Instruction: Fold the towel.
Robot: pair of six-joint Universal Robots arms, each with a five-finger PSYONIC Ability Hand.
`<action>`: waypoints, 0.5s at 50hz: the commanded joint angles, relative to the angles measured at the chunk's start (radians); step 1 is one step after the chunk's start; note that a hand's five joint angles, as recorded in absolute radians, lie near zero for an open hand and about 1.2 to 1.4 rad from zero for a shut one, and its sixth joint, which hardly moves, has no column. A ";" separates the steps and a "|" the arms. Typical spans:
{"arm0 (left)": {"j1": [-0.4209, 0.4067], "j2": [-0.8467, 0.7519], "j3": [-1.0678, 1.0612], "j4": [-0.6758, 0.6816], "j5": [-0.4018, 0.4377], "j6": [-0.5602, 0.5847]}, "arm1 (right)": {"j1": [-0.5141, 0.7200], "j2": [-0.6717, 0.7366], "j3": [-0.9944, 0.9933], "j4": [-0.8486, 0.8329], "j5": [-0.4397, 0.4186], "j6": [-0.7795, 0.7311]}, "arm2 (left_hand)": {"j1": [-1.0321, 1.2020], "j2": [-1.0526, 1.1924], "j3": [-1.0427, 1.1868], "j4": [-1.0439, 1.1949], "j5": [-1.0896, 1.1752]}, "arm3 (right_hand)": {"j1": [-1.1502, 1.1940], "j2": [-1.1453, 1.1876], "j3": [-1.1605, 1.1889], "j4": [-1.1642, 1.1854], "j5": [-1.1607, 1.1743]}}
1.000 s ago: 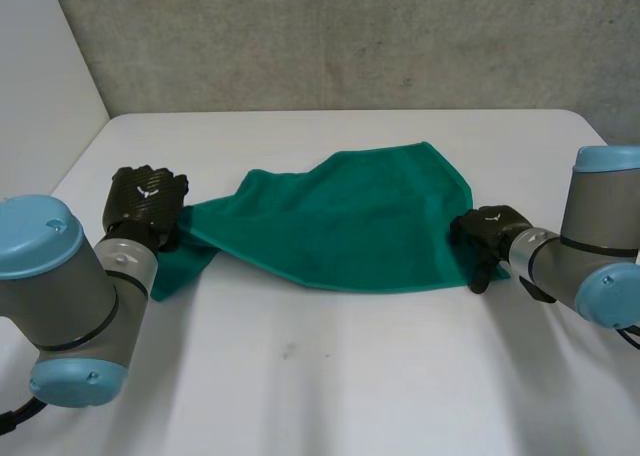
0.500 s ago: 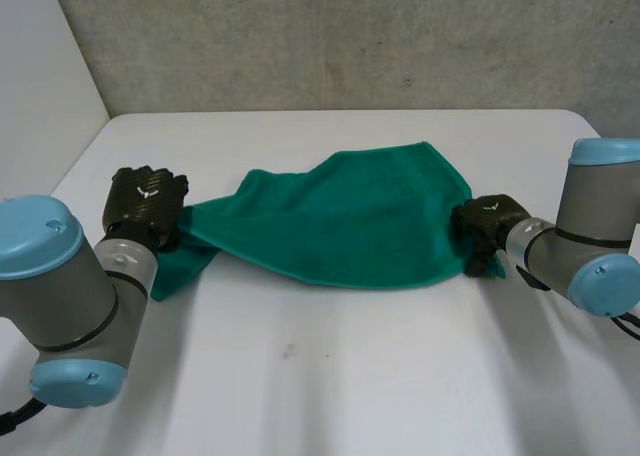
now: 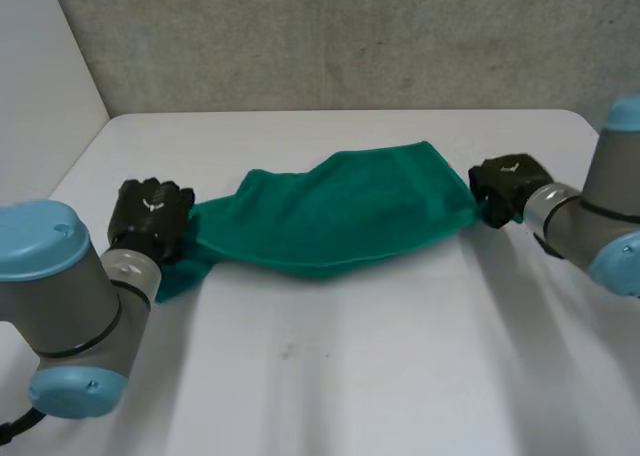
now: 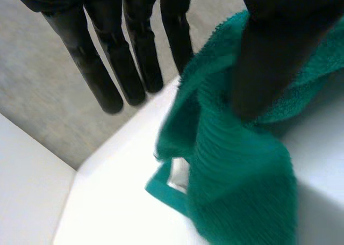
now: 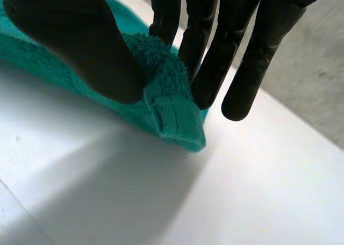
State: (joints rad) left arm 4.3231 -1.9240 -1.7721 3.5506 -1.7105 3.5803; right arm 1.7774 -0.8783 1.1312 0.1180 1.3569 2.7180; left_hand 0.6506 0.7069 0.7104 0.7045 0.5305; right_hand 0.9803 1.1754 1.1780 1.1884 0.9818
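Observation:
The green towel (image 3: 340, 216) lies stretched across the white table (image 3: 350, 376) between my two hands. My left hand (image 3: 150, 221) is at the towel's left end. In the left wrist view its fingers (image 4: 134, 57) stand straight and away from the cloth, while the thumb rests against the bunched towel (image 4: 242, 170), whose corner droops to the table. My right hand (image 3: 505, 186) is at the towel's right corner. In the right wrist view its thumb (image 5: 80, 41) and fingers pinch the hemmed corner of the towel (image 5: 172, 121) just above the table.
A grey wall (image 3: 350, 36) stands behind the table's far edge, and a white wall (image 3: 40, 96) runs along its left side. The bare tabletop reaches toward me in front of the towel.
My right hand has closed on the towel's right corner and lifted it, stretching the cloth. My left hand's fingers have straightened and it has shifted slightly toward me.

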 commanded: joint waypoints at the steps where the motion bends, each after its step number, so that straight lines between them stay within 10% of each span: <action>1: -0.002 -0.018 -0.006 -0.146 0.015 -0.003 | -0.055 -0.136 0.091 0.068 -0.002 -0.035 | -0.264 -0.320 -0.324 -0.318 -0.318 | 0.416 0.221 0.218 0.208 0.240; 25: 0.190 -0.026 0.086 -0.277 0.236 -0.293 | -0.265 -0.169 0.302 0.038 -0.114 -0.126 | -0.082 -0.138 -0.142 -0.136 -0.137 | 0.416 0.221 0.218 0.208 0.240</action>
State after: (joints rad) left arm 4.4866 -1.9460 -1.7440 3.2895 -1.5293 3.3591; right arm 1.5231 -1.0442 1.4129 0.1575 1.2894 2.5891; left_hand 0.3871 0.3694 0.3718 0.3640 0.1869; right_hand 0.9803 1.1754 1.1780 1.1885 0.9829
